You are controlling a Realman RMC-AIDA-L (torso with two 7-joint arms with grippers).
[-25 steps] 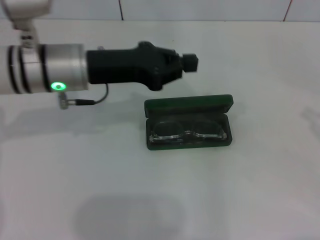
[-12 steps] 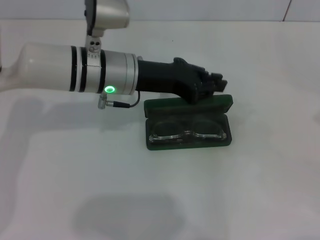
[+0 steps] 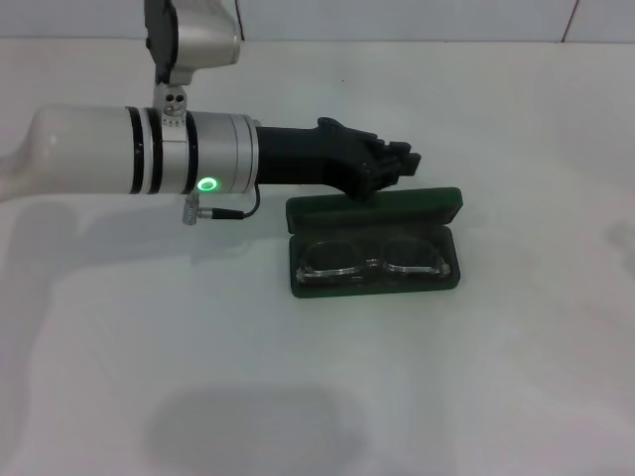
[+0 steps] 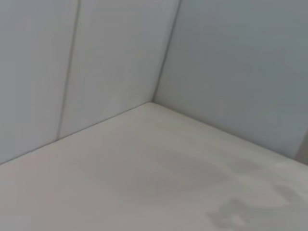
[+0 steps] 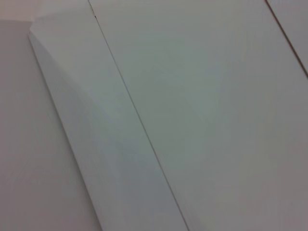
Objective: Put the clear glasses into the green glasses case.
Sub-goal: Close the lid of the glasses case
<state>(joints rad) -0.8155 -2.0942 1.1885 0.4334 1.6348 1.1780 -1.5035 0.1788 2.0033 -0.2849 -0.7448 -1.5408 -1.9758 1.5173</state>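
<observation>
My left hand [image 3: 397,162] reaches in from my left side, its black body stretched out ahead of a white and silver forearm with a small green light [image 3: 207,183] glowing on the cuff. The fingertips sit right at the far edge of the green glasses case [image 3: 375,243], over the raised lid; whether they touch the lid I cannot tell. The fingers look drawn close together, but the head view does not show clearly whether they are spread or pressed, so I cannot tell.

The green glasses case lies open on the white tabletop [image 3: 496,377], just below and nearer to me than my fingertips. Its lid stands up along the far side, directly under the hand, and its tray faces me. The clear glasses [image 3: 374,260] lie inside the tray, lens facing up toward the camera, both lens halves side by side and filling the tray from end to end. They sit nearer to me than the hand and apart from it.

A thin black cable [image 3: 226,211] hangs under my wrist, ending in a metal plug near the green light. Nothing stands between the hand and the case. Beyond the hand the tabletop meets a pale wall [image 3: 397,18] with 2 seams showing.

No lettering on the case can be read.

My left wrist view shows only a bare corner of wall and tabletop; my right wrist view shows only plain pale panels. My right hand is out of sight in every view.
</observation>
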